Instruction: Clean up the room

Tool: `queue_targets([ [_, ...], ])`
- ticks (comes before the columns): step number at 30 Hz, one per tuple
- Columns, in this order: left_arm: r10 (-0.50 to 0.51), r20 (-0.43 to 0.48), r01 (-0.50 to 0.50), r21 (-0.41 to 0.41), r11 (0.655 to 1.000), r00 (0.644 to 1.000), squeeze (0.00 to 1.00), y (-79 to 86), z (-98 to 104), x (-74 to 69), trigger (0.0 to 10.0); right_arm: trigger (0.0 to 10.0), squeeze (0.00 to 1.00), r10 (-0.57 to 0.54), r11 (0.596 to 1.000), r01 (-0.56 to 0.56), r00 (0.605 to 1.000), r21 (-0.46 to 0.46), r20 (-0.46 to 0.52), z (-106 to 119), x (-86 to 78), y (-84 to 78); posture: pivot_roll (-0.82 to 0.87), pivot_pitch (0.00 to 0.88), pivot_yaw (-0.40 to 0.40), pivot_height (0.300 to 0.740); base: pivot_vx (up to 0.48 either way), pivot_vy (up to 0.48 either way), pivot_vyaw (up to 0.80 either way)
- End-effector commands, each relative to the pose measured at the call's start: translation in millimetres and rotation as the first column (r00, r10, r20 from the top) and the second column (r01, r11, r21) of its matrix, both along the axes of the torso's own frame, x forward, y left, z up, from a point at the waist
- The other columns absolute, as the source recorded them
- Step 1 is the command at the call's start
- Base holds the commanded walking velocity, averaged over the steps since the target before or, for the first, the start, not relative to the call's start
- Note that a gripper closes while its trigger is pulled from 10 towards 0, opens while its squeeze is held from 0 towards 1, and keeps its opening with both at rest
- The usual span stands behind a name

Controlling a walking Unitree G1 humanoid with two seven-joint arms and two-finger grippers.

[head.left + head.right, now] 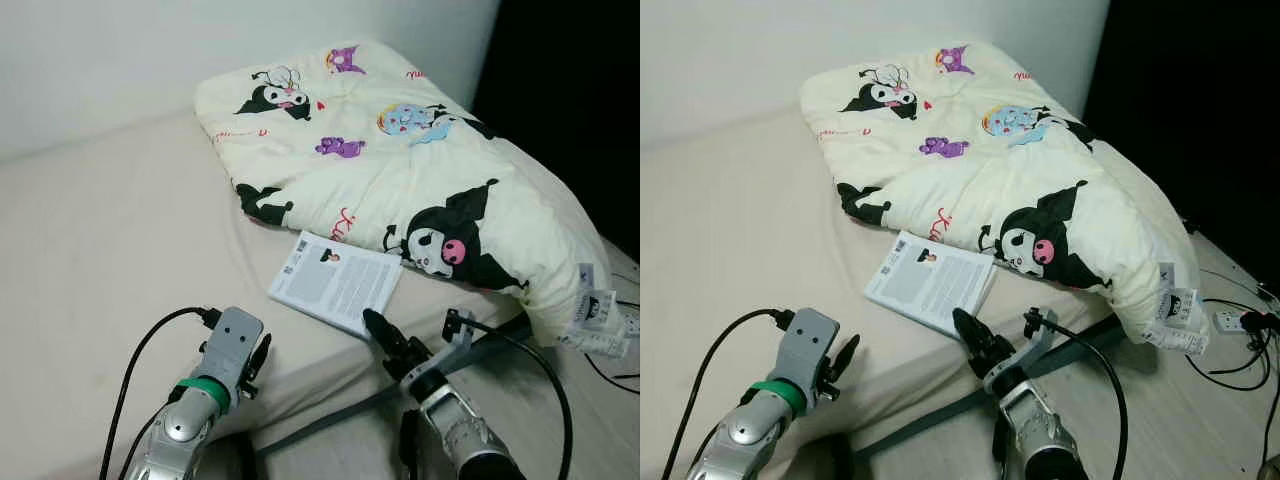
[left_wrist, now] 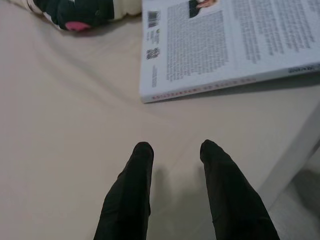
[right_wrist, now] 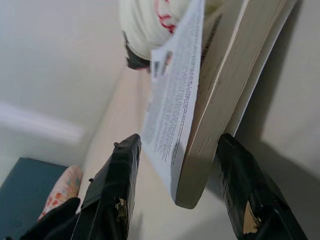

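Left eye view: left gripper (image 1: 262, 357) hovers over the bed (image 1: 110, 230) near its front edge, fingers (image 2: 132, 185) parted, gripping nothing. The book (image 1: 336, 281) lies at that edge, against the quilt (image 1: 400, 160). Right gripper (image 1: 377, 328) has wide jaws straddling the book's corner.

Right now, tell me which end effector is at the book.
The right end effector: its open fingers straddle the book's near corner. The left end effector hovers open over bare sheet, apart from it.
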State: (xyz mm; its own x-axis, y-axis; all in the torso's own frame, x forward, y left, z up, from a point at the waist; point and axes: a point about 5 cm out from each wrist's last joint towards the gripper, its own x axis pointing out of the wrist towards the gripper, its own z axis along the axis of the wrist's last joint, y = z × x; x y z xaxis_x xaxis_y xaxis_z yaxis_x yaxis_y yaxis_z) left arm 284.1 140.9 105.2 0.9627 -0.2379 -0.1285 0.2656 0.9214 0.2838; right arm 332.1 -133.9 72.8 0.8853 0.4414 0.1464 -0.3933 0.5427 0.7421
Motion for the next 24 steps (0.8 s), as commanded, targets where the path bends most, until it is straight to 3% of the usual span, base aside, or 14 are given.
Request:
queue_targets([
  [1,0.008,-0.044,-0.007,0.024,1.000,0.999,0.00,4.9,-9,-5.8,10.0,10.0,0.00,0.035,0.999,-0.035,0.999,0.025,0.009,1,-0.9,9.1,0.04,0.243,0.184,0.575,0.000,0.000,0.00],
  [4,0.005,-0.050,-0.004,0.024,1.000,0.999,0.00,3.7,-8,-6.8,10.0,10.0,0.00,0.031,0.999,-0.031,1.000,0.029,-0.002,1,1.9,9.6,0.04,0.245,0.186,0.575,0.000,0.000,0.00],
  [7,0.000,-0.059,0.002,0.028,1.000,0.998,0.00,4.0,-6,-10.8,10.0,10.0,0.00,0.033,0.997,-0.028,0.997,0.076,-0.065,0,6.7,12.2,0.07,0.268,0.199,0.575,0.000,0.000,0.00],
  [8,0.000,-0.063,0.002,0.031,1.000,0.998,0.00,4.9,-5,-13.0,10.0,10.0,0.00,0.034,0.993,-0.019,0.992,0.118,-0.125,-3,8.0,13.7,0.07,0.277,0.200,0.575,0.000,0.000,0.00],
  [11,0.002,-0.067,0.001,0.035,0.999,0.998,0.00,6.0,-5,-14.8,10.0,10.0,0.00,0.022,0.994,-0.003,0.985,0.112,-0.170,-8,7.5,14.5,0.08,0.281,0.200,0.575,0.000,0.000,0.00],
  [16,0.015,-0.080,-0.012,0.043,0.999,0.997,0.00,10.9,-5,-22.3,10.0,10.0,0.00,0.027,0.992,0.008,0.962,0.127,-0.270,-27,-4.4,22.7,0.10,0.309,0.208,0.575,0.000,0.000,0.00],
  [24,0.020,-0.104,-0.014,0.055,0.998,0.994,0.00,14.6,-6,-31.4,10.0,10.0,0.00,-0.007,0.995,0.036,0.951,0.088,-0.310,-41,-14.0,23.4,0.10,0.343,0.211,0.575,0.000,0.000,0.00],
])
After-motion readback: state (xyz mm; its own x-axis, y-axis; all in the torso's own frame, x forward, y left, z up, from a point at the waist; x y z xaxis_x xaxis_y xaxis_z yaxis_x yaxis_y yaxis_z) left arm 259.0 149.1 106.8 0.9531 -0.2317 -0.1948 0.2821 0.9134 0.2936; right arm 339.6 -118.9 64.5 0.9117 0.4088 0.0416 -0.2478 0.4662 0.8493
